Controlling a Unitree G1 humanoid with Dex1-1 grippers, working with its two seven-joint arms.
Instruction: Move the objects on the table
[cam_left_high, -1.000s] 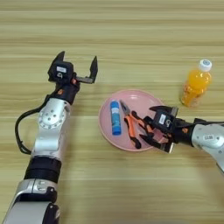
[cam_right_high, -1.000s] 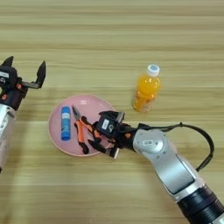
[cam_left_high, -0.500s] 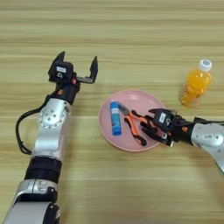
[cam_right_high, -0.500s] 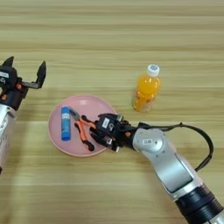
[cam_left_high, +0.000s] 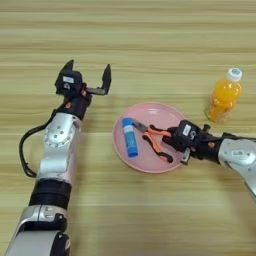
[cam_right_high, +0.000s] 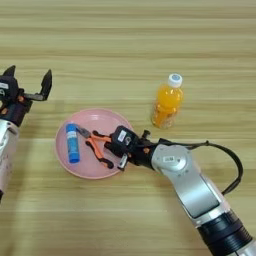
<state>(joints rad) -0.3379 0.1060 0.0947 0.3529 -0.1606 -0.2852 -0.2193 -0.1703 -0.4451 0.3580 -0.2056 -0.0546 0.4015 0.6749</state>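
A round pink plate (cam_left_high: 155, 114) lies in the middle of the table (cam_left_high: 150, 40). On it a blue glue stick (cam_left_high: 129, 136) lies at the left. Orange-and-black-handled pliers (cam_left_high: 154, 140) lie beside it, with the handles pointing right. My right gripper (cam_left_high: 179, 144) is low over the plate's right rim, right at the ends of the pliers' handles. An orange-juice bottle (cam_left_high: 224, 95) with a white cap stands upright to the right of the plate. My left gripper (cam_left_high: 87, 72) hovers open and empty to the upper left of the plate. No black block shows.
My left forearm (cam_left_high: 57, 145) runs down the left side of the table. My right arm (cam_right_high: 195, 190) comes in from the lower right, with a black cable looping beside it. Bare wood stretches across the far half.
My right gripper has been closing at the pliers' handles, and the pliers have shifted slightly on the plate. The left arm has stayed still.
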